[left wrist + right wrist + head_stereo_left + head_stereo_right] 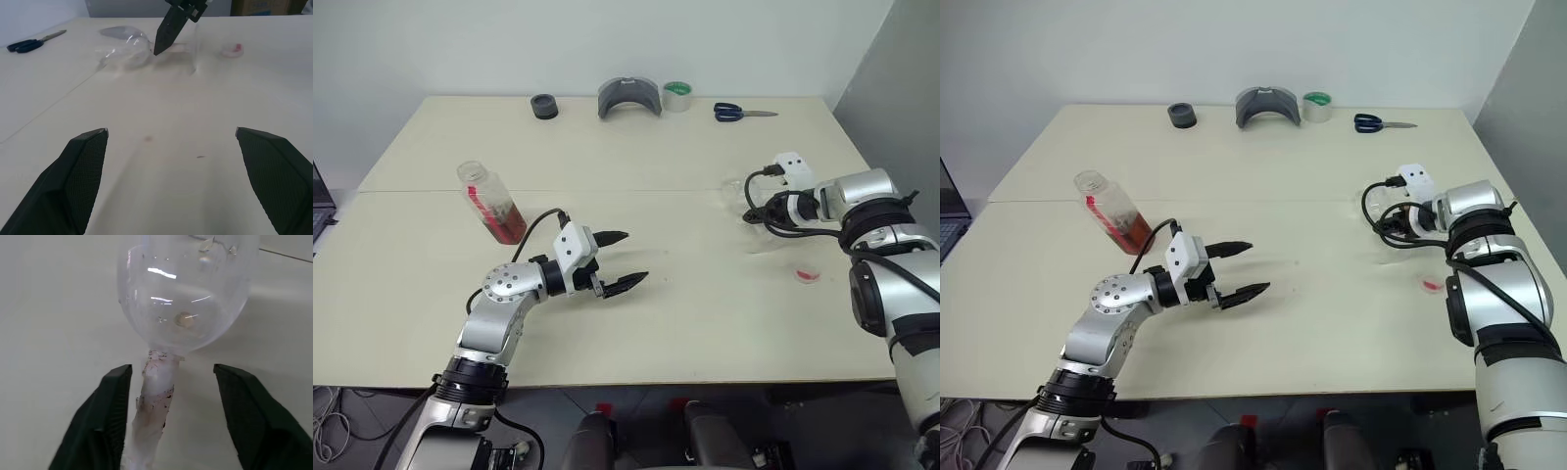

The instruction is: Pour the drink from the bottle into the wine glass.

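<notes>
The bottle (492,203) stands uncapped on the table's left side, with reddish drink (510,224) in its lower half. The wine glass (127,46) lies on its side at the right, empty. In the right wrist view its bowl (186,293) is just ahead and its white-wrapped stem (154,391) runs between the two fingers of my right gripper (171,369). They stand apart with a gap on each side of the stem. My left gripper (625,259) hovers open over the table's middle with nothing in it, to the right of the bottle.
A small red-and-white cap (808,276) lies near the right arm. Along the far edge sit a black round piece (545,106), a grey curved object (629,98), a roll of tape (677,95) and blue-handled scissors (741,113).
</notes>
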`<state>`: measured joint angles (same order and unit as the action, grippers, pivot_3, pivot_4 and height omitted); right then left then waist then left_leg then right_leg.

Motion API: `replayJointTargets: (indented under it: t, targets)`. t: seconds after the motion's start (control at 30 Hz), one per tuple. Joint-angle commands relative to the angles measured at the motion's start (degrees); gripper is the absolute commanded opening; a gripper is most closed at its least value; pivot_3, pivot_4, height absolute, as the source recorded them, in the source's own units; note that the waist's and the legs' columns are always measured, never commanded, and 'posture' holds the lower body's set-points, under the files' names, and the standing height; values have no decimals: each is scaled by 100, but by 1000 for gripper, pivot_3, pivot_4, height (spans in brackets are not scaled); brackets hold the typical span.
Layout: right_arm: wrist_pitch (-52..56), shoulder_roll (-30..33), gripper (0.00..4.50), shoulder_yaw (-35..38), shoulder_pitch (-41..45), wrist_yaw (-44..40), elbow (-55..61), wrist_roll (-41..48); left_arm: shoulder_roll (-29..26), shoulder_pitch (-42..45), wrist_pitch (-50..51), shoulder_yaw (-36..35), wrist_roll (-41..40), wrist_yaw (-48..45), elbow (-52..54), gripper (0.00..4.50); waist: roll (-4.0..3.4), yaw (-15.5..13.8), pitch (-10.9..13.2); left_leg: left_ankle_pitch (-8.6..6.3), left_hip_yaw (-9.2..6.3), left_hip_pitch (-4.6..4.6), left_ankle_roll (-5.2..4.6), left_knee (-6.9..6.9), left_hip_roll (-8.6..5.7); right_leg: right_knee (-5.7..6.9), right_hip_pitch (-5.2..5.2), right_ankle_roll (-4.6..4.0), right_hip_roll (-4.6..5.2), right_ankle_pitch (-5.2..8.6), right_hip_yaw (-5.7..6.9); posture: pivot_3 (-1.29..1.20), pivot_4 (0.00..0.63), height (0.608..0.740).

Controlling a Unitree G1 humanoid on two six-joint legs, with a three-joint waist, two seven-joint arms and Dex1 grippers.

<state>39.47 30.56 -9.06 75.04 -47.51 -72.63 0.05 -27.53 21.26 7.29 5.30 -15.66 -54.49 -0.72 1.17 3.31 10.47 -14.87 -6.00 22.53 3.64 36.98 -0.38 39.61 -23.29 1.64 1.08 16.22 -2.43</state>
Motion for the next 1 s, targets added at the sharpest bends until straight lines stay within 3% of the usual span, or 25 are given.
replayJointTargets:
  t: [0.03,0.13,0.2,0.43,0.63,0.8,1.0]
  targets:
    - [-130,-33,1526,53,193,-89,-77,-170,39,-5,-104,-4,7,39,144,4500,0,0,0,0,0,-1,0,0,0,1,0,0,0,0,0,0,150,740]
    - [-173,-92,457,70,169,-85,-109,-263,60,-23,-110,6,32,56,159,4500,0,0,0,0,-2,0,0,0,0,2,0,0,0,0,1,0,150,740]
    - [-215,-137,178,103,147,-32,-127,-296,77,-39,-109,19,48,79,181,4500,0,-1,-1,0,-2,-2,0,2,0,2,1,0,0,0,1,0,150,740]
    - [-229,-118,178,331,280,-41,-117,-315,55,-20,-81,8,65,116,192,4500,0,3,-1,0,0,-6,0,3,0,7,3,0,-1,0,-1,0,150,740]
    - [-384,-233,178,1302,522,448,180,356,20,7,221,-81,-136,102,291,4500,-15,16,9,0,4,-5,0,2,0,12,-2,0,0,0,-6,0,150,740]
    - [-1778,-956,178,1876,-380,1680,1253,703,-131,271,1385,-466,-923,54,545,4500,-15,50,9,0,0,-3,0,2,4,23,-5,-1,-2,0,-2,0,150,740]
    - [-2946,-2050,178,2026,-1607,2954,2667,781,-569,673,2239,-857,-1466,-65,545,4500,-15,92,9,2,-8,6,3,8,3,28,-7,0,2,0,2,0,150,740]
